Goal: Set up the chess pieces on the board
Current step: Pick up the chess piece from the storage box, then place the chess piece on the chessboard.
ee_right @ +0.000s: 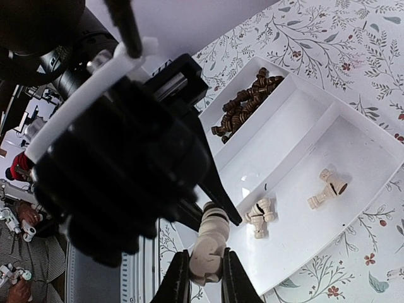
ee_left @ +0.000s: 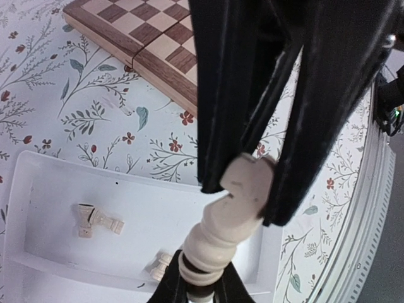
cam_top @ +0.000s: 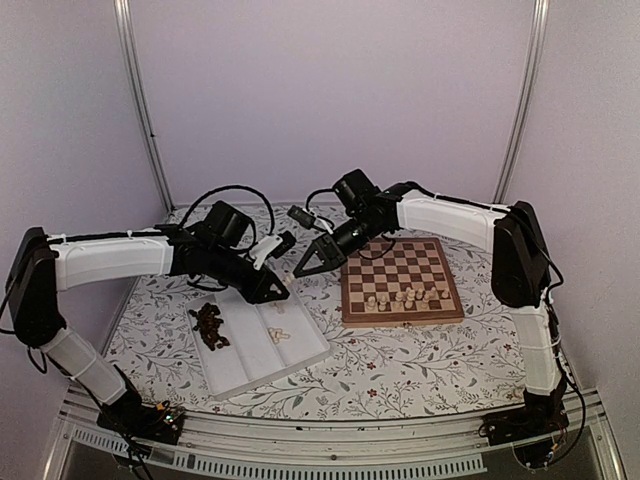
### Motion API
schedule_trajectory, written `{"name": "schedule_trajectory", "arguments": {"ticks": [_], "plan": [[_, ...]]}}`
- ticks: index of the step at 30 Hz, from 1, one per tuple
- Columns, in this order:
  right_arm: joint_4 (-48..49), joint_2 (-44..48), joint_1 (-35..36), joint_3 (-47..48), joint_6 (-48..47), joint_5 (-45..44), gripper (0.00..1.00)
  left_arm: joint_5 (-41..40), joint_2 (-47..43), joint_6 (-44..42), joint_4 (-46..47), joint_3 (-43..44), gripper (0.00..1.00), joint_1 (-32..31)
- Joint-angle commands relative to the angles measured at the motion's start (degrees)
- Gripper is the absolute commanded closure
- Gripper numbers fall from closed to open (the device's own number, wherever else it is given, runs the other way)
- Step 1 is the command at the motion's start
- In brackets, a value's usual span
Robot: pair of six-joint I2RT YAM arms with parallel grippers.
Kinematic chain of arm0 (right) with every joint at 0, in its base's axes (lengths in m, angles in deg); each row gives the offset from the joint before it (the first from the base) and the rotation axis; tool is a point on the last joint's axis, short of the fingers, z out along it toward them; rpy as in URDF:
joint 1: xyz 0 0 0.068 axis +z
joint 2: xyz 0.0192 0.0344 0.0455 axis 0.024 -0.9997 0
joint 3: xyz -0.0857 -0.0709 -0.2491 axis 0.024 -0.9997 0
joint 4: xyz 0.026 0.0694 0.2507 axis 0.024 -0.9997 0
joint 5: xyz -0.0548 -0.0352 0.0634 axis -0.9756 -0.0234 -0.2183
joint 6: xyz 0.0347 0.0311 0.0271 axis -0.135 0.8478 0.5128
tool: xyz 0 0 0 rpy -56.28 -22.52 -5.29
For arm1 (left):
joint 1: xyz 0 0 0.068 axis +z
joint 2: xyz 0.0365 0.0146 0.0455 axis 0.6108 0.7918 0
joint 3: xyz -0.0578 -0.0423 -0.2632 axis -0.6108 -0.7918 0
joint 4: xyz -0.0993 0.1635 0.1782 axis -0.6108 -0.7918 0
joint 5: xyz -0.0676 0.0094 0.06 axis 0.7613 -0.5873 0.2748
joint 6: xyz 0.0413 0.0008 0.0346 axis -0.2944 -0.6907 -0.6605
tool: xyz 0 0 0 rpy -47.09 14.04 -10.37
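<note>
Left wrist view: closest to the lens, at the bottom edge, the left gripper [ee_left: 201, 288] pinches the ringed base of a cream piece [ee_left: 232, 208]. The piece is pale turned wood with a stacked collar, a swelling stem and a notched, knight-like head. Its long axis runs away from the camera, tilting up and right, head outermost. The right gripper [ee_left: 245, 202] comes down from the top, and its black fingers [ee_left: 221, 95] close on that head from both sides. Below lies a white tray [ee_left: 38, 183] with two pairs of loose cream pieces [ee_left: 95, 219] on their sides. The board [ee_left: 151, 31] is at the far left, on a flowered cloth [ee_left: 95, 113].

Right wrist view: the right gripper [ee_right: 205, 273] is at the bottom edge, its tips pressed against the head of the cream piece [ee_right: 208, 243]. The base points away, toward the left gripper [ee_right: 214, 214]. In the tray [ee_right: 353, 113], dark pieces [ee_right: 243, 104] are heaped in the far compartment and cream ones [ee_right: 259, 218] lie in the near one.

Top view: the left gripper [cam_top: 284, 290] and right gripper [cam_top: 301, 270] meet tip to tip over the far right corner of the tray [cam_top: 250, 375], just left of the board [cam_top: 400, 262]. The piece between them is too small to make out. Its axis lies along the line joining them, roughly left to right. Cream men [cam_top: 400, 297] stand on the board's near rows.
</note>
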Motion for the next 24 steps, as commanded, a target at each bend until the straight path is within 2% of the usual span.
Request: {"name": "schedule_trajectory", "arguments": {"ticks": [1,11,16,24], "plan": [[-0.2,0.2,0.0,0.1,-0.8,-0.2,0.94,1.8,0.4,-0.6,2.4,0.7,0.91,0.3],[-3.1,8.2,-4.5,-4.5,-7.8,-17.0,0.94,1.1,-0.2,-3.6,-1.2,3.3,0.98,0.5],[-3.6,19.3,-9.4,-16.5,-13.3,-26.8,0.95,-1.1,1.6,-5.5,-3.4,5.5,0.97,0.9],[-5.5,36.3,-20.4,-35.4,-20.8,-39.1,0.95,2.6,2.9,-4.3,0.4,2.5,0.95,3.3]]}}
